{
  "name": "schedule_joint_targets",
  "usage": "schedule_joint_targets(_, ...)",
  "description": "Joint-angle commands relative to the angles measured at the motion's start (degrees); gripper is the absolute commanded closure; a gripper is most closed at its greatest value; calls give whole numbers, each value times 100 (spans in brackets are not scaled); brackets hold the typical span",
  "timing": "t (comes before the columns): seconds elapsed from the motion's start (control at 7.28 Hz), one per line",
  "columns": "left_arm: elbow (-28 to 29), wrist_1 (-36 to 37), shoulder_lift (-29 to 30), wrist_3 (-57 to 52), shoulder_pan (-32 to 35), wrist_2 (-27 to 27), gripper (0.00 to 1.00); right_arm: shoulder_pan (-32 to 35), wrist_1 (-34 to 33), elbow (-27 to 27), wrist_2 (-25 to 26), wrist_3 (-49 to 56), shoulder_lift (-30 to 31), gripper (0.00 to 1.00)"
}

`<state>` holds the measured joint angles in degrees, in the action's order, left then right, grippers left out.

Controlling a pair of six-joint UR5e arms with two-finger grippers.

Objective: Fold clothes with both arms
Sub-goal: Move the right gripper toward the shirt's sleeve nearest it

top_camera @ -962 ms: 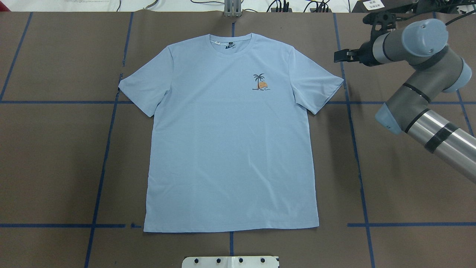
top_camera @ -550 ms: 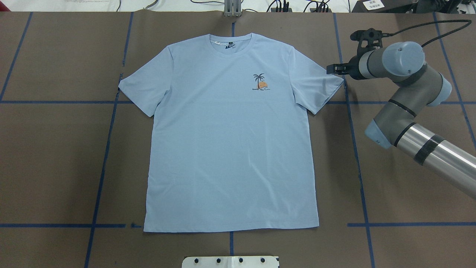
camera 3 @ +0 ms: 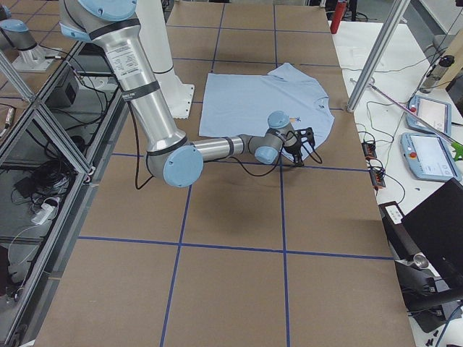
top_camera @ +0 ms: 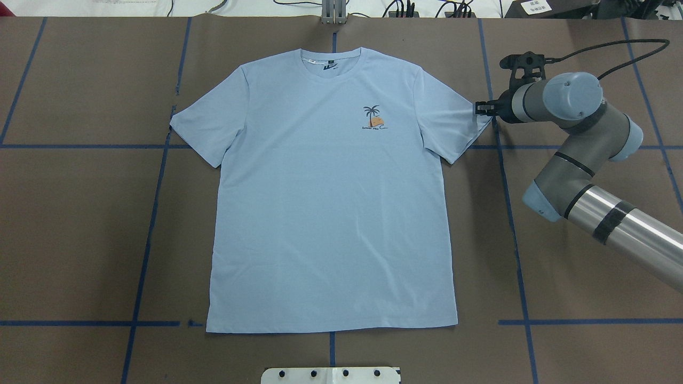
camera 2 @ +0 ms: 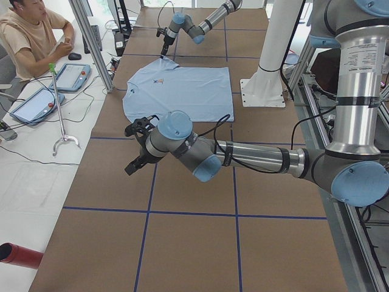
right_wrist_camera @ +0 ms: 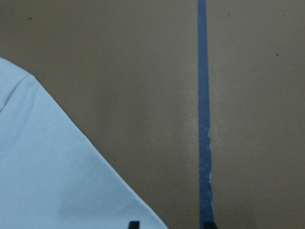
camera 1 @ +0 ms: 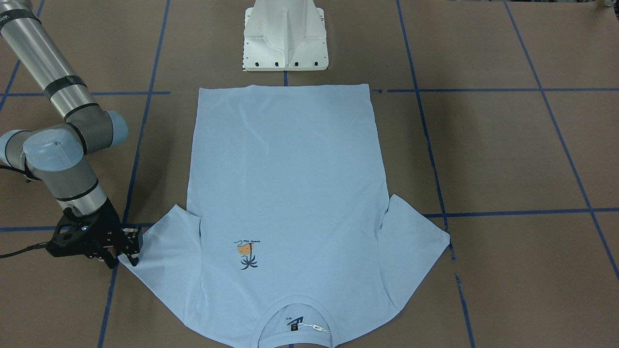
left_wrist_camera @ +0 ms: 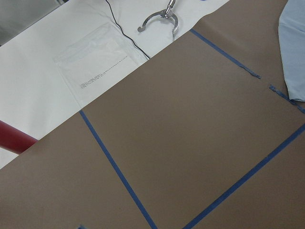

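— Where is the shirt?
— The T-shirt (top_camera: 331, 213) lies flat and face up in the middle of the table (top_camera: 80, 240). Its collar is toward the far edge, its hem toward the robot's edge, and both sleeves are spread. The chest print (top_camera: 374, 118) shows.
— And the right claw?
— The right gripper (top_camera: 478, 109) sits low at the tip of the sleeve that points to the table's right end, nearer the far edge. Its jaws stand apart. From the wrist camera, two fingertips (right_wrist_camera: 134, 225) show at the bottom, and the sleeve's edge runs in between them. A blue tape line (right_wrist_camera: 203, 119) lies by the other tip. It grips nothing, and I cannot tell whether a tip touches the cloth.
— The left one?
— The left gripper (camera 2: 130, 168) hangs over bare brown tabletop toward the left end, well apart from the shirt. Only the side camera catches it, and it is spread open.
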<state>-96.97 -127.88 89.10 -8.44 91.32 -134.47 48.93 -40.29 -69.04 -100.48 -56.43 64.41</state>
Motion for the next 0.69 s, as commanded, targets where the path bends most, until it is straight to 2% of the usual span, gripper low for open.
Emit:
schedule_joint_targets(0.0,2,0,-6,0,0,0,0,-15,12,-39,-6,9,-7,100)
schedule_joint_targets(0.27,2,0,2,0,0,0,0,-32,-110,-74,3,-26,-147,100)
schedule_joint_targets(0.41,2,0,2,0,0,0,0,-41,-833,-309,116,-26,-357,100)
schedule_joint_targets(0.55,2,0,2,0,-9,0,0,-128,-2111,-720,421,-44,-733,100)
